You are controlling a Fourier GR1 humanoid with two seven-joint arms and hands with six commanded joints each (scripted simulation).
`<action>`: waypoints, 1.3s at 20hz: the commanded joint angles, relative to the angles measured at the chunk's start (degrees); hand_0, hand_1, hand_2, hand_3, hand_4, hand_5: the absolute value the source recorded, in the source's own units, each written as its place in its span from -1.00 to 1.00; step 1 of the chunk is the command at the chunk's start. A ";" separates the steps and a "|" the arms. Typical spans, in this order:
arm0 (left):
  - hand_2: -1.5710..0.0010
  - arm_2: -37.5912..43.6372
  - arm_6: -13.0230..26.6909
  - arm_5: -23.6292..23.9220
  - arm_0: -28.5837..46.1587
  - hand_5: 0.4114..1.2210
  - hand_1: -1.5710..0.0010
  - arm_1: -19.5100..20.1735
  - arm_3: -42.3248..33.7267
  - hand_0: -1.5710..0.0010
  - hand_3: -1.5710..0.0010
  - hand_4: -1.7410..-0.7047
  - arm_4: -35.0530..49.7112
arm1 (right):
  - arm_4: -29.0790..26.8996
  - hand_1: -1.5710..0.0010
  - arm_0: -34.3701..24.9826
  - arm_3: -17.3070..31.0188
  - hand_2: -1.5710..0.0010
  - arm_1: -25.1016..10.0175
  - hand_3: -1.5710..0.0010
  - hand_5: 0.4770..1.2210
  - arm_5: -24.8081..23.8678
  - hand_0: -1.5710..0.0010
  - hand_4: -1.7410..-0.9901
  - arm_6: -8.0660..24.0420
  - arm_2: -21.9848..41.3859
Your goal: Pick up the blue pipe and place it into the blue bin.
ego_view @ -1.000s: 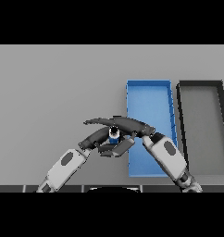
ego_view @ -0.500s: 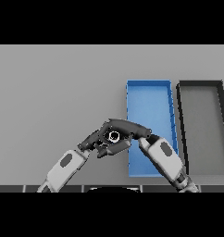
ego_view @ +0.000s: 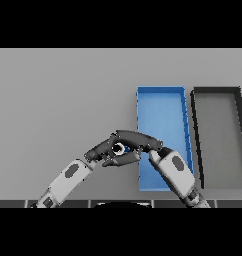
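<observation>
Dark bin [ego_view: 217,95] at far right on grey table [ego_view: 58,100].

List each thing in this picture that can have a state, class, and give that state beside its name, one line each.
blue pipe: clasped between both hands, left of the blue bin, not yet in it.
left hand: fingers curled round the pipe.
right hand: fingers curled over the pipe.
blue bin: open-topped, nothing visible inside it.
dark bin: open-topped, nothing visible inside it.

Both hands [ego_view: 124,148] meet just left of two side-by-side bins [ego_view: 160,92].
</observation>
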 commanded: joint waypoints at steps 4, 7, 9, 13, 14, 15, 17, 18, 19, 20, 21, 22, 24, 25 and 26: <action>0.57 0.36 -0.14 -3.81 0.15 0.74 0.58 0.70 -0.30 0.49 0.83 0.33 -1.62 | -0.12 -0.99 1.09 -1.06 -0.99 0.98 -0.99 0.97 0.00 -0.99 -0.31 0.03 -0.56; 0.78 1.38 -0.91 -2.34 -0.45 0.21 0.79 0.65 0.35 0.74 0.91 0.60 -4.29 | -0.55 -0.99 2.04 -1.77 -0.99 2.14 -0.99 0.98 0.49 -0.99 -0.32 -0.17 -1.08; 0.86 1.11 1.08 -1.49 0.25 -0.06 0.86 0.75 0.40 0.83 0.94 0.71 -4.51 | -0.65 -1.00 0.93 -1.03 -1.00 2.57 -1.00 0.99 1.10 -1.00 -0.32 0.97 -2.07; 0.94 1.69 1.75 -0.74 -0.07 -0.39 0.94 0.63 0.82 0.93 0.98 0.76 -3.65 | 1.28 -1.00 1.27 -1.07 -1.00 4.08 -1.00 1.00 1.74 -1.00 -0.32 0.09 -2.73; 0.95 1.80 1.46 -0.50 1.00 -0.44 0.96 0.67 1.04 0.95 0.98 0.74 -3.17 | 1.52 -1.00 2.06 -1.25 -1.00 4.47 -1.00 1.00 1.84 -1.00 -0.32 -0.42 -2.63; 0.96 1.89 3.63 -0.49 1.73 -0.48 0.96 1.01 0.23 0.96 0.99 0.71 -2.27 | 1.38 -1.00 1.97 -1.46 -1.00 4.73 -1.00 1.00 1.96 -1.00 -0.33 -0.49 -2.67; 0.98 1.54 7.20 0.61 2.09 -0.50 0.98 0.50 -0.16 0.97 0.99 0.68 -2.10 | 1.02 -1.00 1.60 -1.45 -1.00 5.26 -1.00 1.00 1.50 -1.00 -0.33 1.01 -3.36; 0.98 1.82 8.26 0.56 2.00 -0.52 0.98 0.72 -0.13 0.98 0.99 0.66 -1.68 | -1.03 -1.00 1.62 -1.27 -1.00 6.19 -1.00 1.00 0.88 -1.00 -0.34 2.16 -3.66; 0.98 2.01 8.18 0.75 1.60 -0.55 0.99 0.85 -0.10 0.98 0.99 0.66 -1.92 | -4.24 -1.00 1.54 -1.02 -1.00 6.86 -1.00 1.00 0.33 -1.00 -0.34 3.26 -4.23; 0.99 1.54 8.64 0.61 1.79 -0.60 0.99 0.77 -0.43 0.99 1.00 0.66 -2.01 | -9.49 -1.00 0.96 -1.26 -1.00 7.17 -1.00 1.00 -0.84 -1.00 -0.34 5.82 -5.09; 0.99 1.44 8.84 0.46 2.06 -0.65 0.99 0.99 -0.93 0.99 1.00 0.67 -1.84 | -12.98 -1.00 0.26 -1.37 -1.00 6.96 -1.00 1.00 -1.81 -1.00 -0.34 7.33 -5.87; 0.99 1.39 9.32 0.50 2.19 -0.68 0.99 1.30 -1.40 0.99 1.00 0.68 -1.87 | -17.29 -1.00 -1.76 -1.71 -1.00 7.01 -1.00 1.00 -4.49 -1.00 -0.34 10.42 -6.72; 1.00 0.84 8.54 0.67 2.93 -0.71 1.00 1.44 -1.31 0.99 1.00 0.69 -2.68 | -23.34 -1.00 -4.44 -2.63 -1.00 5.49 -1.00 1.00 -7.34 -1.00 -0.34 13.30 -8.44; 1.00 0.88 8.95 0.63 2.89 -0.73 1.00 1.15 -0.77 1.00 1.00 0.69 -2.53 | -24.18 -1.00 -5.81 -2.94 -1.00 5.29 -1.00 1.00 -8.85 -1.00 -0.34 13.77 -8.66; 1.00 0.83 9.11 0.65 3.12 -0.74 1.00 1.49 -1.01 1.00 1.00 0.69 -2.72 | -25.12 -1.00 -8.55 -2.35 -1.00 3.66 -1.00 1.00 -11.17 -1.00 -0.34 13.87 -9.14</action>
